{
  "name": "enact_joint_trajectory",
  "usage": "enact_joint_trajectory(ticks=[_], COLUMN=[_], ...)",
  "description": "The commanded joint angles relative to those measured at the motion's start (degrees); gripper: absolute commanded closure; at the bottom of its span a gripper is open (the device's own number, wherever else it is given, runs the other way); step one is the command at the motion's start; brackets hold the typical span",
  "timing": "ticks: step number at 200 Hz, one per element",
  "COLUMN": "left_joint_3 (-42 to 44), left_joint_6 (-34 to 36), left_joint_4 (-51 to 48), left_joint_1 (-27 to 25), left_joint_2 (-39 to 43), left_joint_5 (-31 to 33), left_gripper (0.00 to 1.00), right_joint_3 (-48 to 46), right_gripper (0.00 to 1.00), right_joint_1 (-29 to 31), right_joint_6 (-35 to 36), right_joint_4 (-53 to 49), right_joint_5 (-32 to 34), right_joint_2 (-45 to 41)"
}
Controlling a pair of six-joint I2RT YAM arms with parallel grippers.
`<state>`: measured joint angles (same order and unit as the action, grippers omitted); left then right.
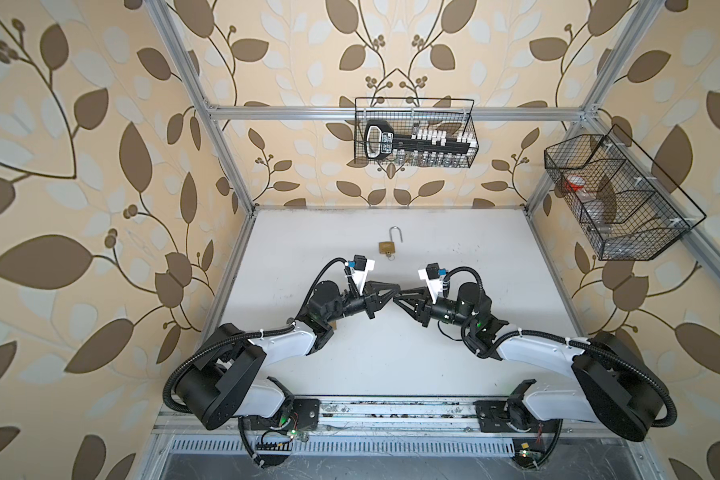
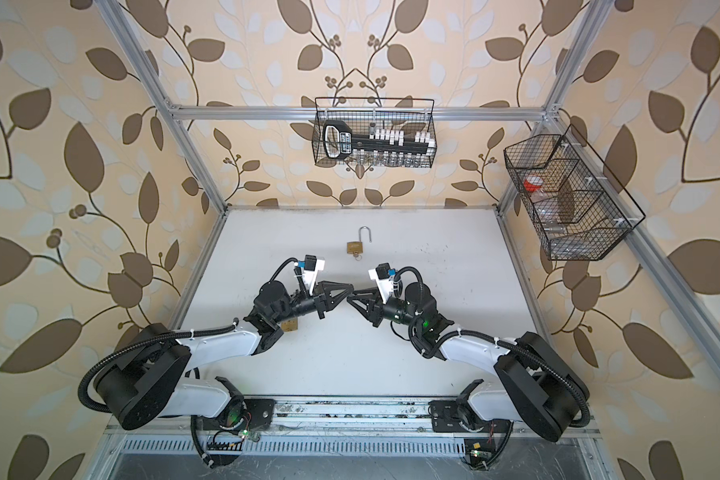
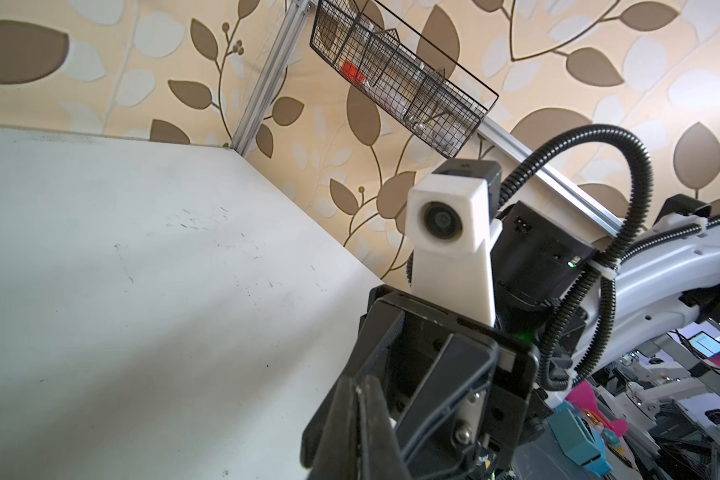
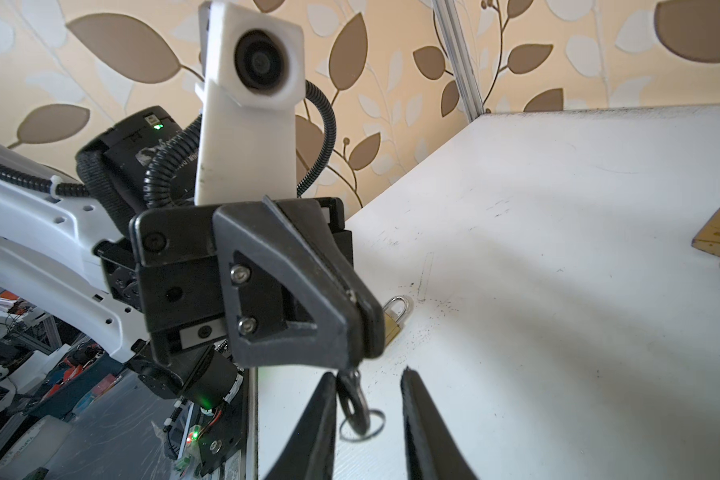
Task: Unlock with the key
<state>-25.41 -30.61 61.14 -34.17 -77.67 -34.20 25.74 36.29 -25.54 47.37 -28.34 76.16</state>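
Right claw (image 4: 367,372) straddles key (image 4: 351,397) pinched by left claw (image 4: 360,336).

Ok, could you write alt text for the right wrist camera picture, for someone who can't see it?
The left arm's jaws are shut on a small key with a ring, dangling it between the right arm's jaws, open at the bottom edge. A closed brass padlock sits on the white table behind.

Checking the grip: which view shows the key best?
The right wrist view: the key hangs from the shut left claw, inside the open right claw. In both top views the meeting claws hide it; the left wrist view shows no key.
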Motion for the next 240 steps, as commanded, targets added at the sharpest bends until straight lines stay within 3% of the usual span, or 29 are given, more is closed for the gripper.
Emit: enact_joint_trajectory(ticks=[1,70,104,125,142,155,162,178,185,187,219,240], left_joint_3=[0.1,-0.43,-0.96,-1.22,-1.06,-0.96,-0.81,0.26,1.07,1.37,5.86,3.86], left_joint_6=[1.34,1.01,0.89,1.04,1.31,2.19,2.47,2.99,3.87,4.13,6.18,8.44], left_joint_4=[3.06,3.11,2.18,0.47,-1.35,-2.78,-3.11,-3.39,-3.4,-3.4,-12.23,-26.93], left_joint_1=[-0.37,-0.37,-0.37,-0.35,-0.29,-0.14,-0.07,-0.02,0.01,0.03,0.15,0.16], left_joint_2=[2.44,1.15,0.15,-0.13,0.18,0.63,0.99,2.3,3.27,3.83,14.64,21.47], left_joint_5=[0.97,0.02,0.39,1.48,3.95,5.15,5.75,9.51,11.86,12.88,36.72,45.34], left_gripper=[1.0,1.0,1.0,1.0,0.76,0.68,0.59,0.28,0.05,0.02,0.01,0.01], right_joint_3=[1.4,1.17,0.88,0.65,0.29,0.03,0.02,-0.15,-0.08,-0.07,2.11,3.09], right_gripper=[0.72,0.83,1.0,1.0,1.0,1.0,1.0,1.0,1.0,1.0,1.0,1.0], right_joint_1=[-0.25,-0.4,-0.56,-0.69,-0.81,-0.96,-1.12,-1.42,-1.76,-1.86,-3.45,-5.36], right_joint_6=[0.05,-0.03,0.04,-0.04,-0.11,-0.12,-0.28,-0.81,-1.06,-1.13,-2.16,-4.3], right_joint_4=[0.17,0.17,0.33,0.67,1.52,1.67,1.75,2.02,1.76,1.62,-5.37,-9.96], right_joint_5=[-0.23,0.12,0.29,-0.2,-0.49,-0.71,-0.82,-0.61,-0.22,-0.05,4.34,6.21], right_joint_2=[0.66,-0.17,-0.99,-1.37,-1.63,-1.62,-1.77,-1.64,-1.54,-1.5,-0.28,0.44])
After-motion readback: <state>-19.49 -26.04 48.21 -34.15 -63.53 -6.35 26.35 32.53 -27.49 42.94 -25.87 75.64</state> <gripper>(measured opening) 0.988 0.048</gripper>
